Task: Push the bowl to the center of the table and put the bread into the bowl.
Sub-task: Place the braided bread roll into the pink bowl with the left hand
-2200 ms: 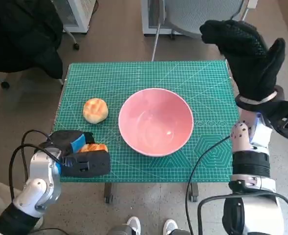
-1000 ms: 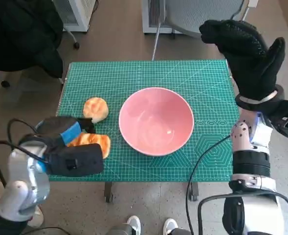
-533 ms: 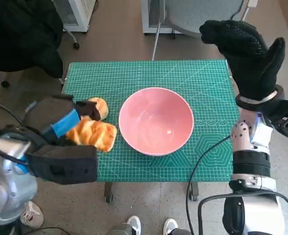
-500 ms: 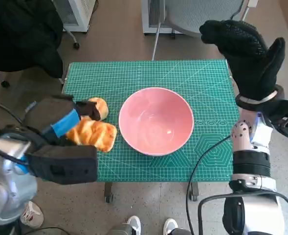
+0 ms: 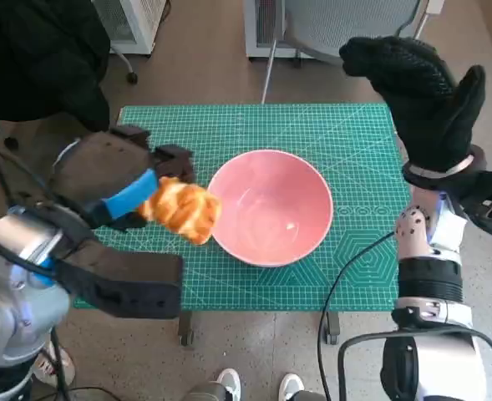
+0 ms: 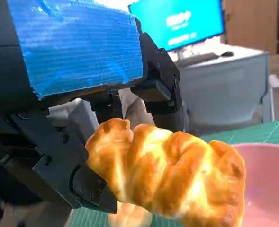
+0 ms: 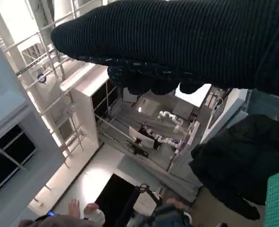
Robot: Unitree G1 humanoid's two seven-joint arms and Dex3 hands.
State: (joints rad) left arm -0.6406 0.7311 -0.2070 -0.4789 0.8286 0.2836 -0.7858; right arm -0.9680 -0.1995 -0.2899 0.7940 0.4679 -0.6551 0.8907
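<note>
Green cutting mat (image 5: 346, 142) has the pink bowl (image 5: 271, 207) about centered, and the left hand (image 5: 116, 188) holds the twisted bread (image 5: 181, 210) lifted by its left rim, while the right hand (image 5: 425, 88) waits raised, fingers spread, holding nothing.

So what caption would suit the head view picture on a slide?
Left hand carries a twisted bread toward the pink bowl; right hand raised, open.

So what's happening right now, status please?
Left hand holds twisted bread beside pink bowl's rim. Right hand raised, open. Nothing in the way.
</note>
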